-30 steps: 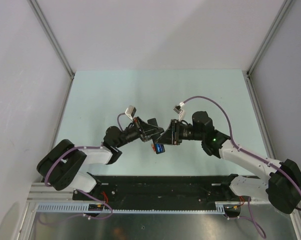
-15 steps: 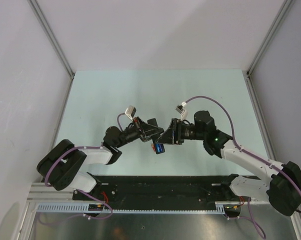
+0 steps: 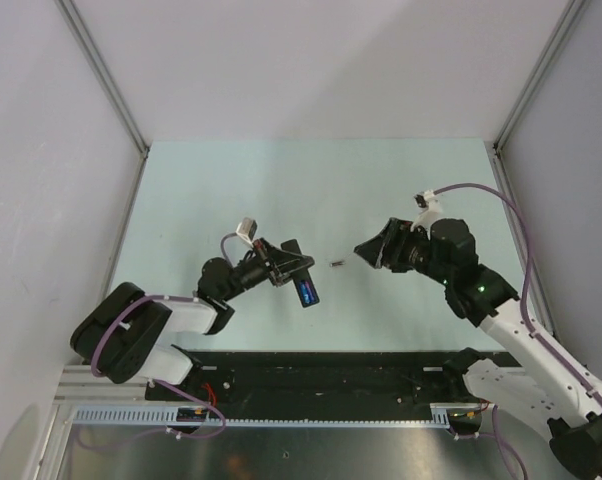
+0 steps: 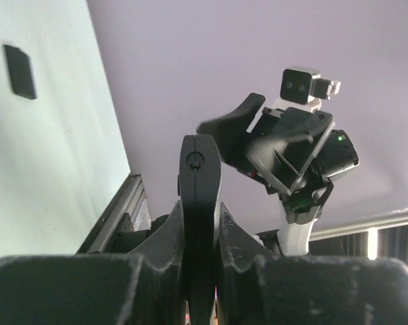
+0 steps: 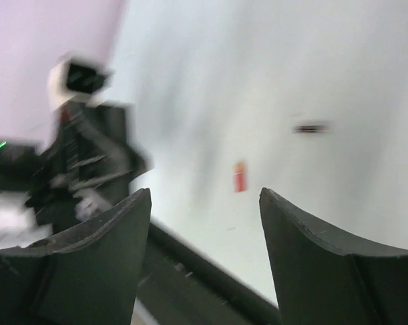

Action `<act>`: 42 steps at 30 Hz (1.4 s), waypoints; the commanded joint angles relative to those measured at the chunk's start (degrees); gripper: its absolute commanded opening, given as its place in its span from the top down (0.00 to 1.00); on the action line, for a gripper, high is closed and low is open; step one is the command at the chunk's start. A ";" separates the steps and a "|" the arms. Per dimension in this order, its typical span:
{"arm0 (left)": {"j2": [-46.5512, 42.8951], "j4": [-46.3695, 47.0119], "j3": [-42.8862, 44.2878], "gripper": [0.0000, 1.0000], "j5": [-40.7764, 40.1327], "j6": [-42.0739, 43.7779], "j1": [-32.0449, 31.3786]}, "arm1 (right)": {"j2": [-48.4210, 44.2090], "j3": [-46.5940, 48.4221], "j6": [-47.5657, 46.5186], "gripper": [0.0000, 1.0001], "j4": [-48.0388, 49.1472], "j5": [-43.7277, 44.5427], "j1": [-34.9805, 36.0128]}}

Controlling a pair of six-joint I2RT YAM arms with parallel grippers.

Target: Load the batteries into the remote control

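Observation:
My left gripper (image 3: 293,263) is shut on the remote control (image 3: 303,284), a slim black bar held off the table. A blue battery (image 3: 309,294) shows in its slot at the near end. In the left wrist view the remote (image 4: 199,176) stands edge-on between the jaws of the left gripper (image 4: 199,220). My right gripper (image 3: 368,251) is open and empty, apart from the remote to the right. In the blurred right wrist view, the right gripper (image 5: 205,198) stands wide open above a red-orange battery (image 5: 239,177) lying on the table.
A small dark piece (image 3: 336,264) lies on the pale green table (image 3: 281,180) between the grippers. A flat black rectangle (image 4: 19,62) lies on the table in the left wrist view. Grey walls stand left, right and behind. A black rail (image 3: 321,365) runs along the near edge.
My right gripper has pulled back to the right, away from the remote. My left gripper has shifted slightly left with the remote. A small dark piece now shows between them.

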 commanded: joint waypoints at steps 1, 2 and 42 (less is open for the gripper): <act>-2.77 13.48 -3.65 1.00 -1.90 2.18 1.50 | 6.49 1.46 -3.21 0.32 -15.86 32.40 -0.81; -2.94 13.39 -4.27 1.00 -2.25 2.27 1.50 | 8.42 1.46 -2.94 0.32 -15.78 34.07 -0.98; -5.32 13.30 -11.57 1.00 -1.64 2.09 1.94 | 52.04 16.22 -7.06 0.39 -11.29 34.44 -7.93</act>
